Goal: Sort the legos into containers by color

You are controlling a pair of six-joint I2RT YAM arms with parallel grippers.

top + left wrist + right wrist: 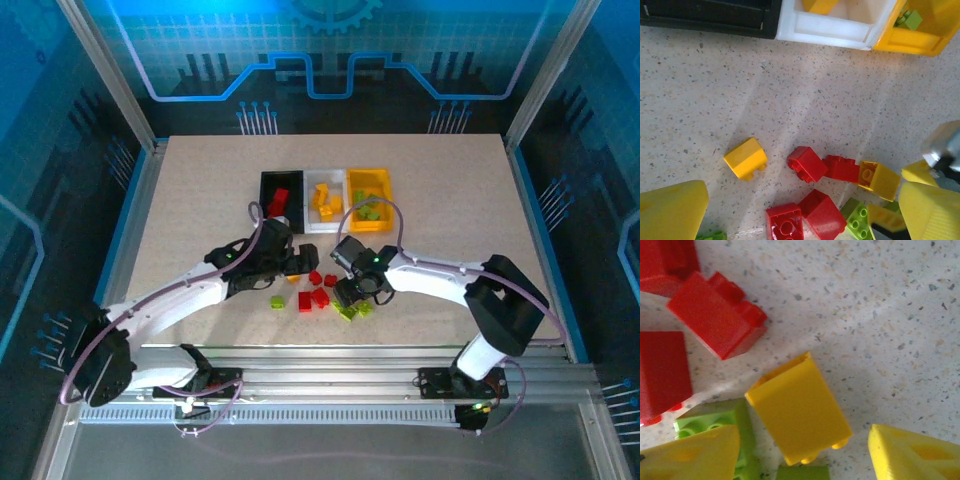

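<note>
Three containers stand in a row: black bin [268,185] with red legos, white bin [336,178] with yellow-orange ones, yellow bin [382,182] with green ones. Loose red legos [318,296] and green legos [347,312] lie in front of them. My left gripper [300,266] hovers open over the pile; in its wrist view its yellow fingers [670,210] stand wide apart around red bricks [807,163], and a yellow brick [746,158] lies to the left. My right gripper [805,455] is open low over the table, a yellow brick [797,410] lying between its fingers.
A green brick [277,301] lies apart at the left of the pile. In the left wrist view the right gripper's metal body [945,147] sits close at the right edge. The two grippers work nearly side by side. The bins' front walls [830,27] are just beyond the pile.
</note>
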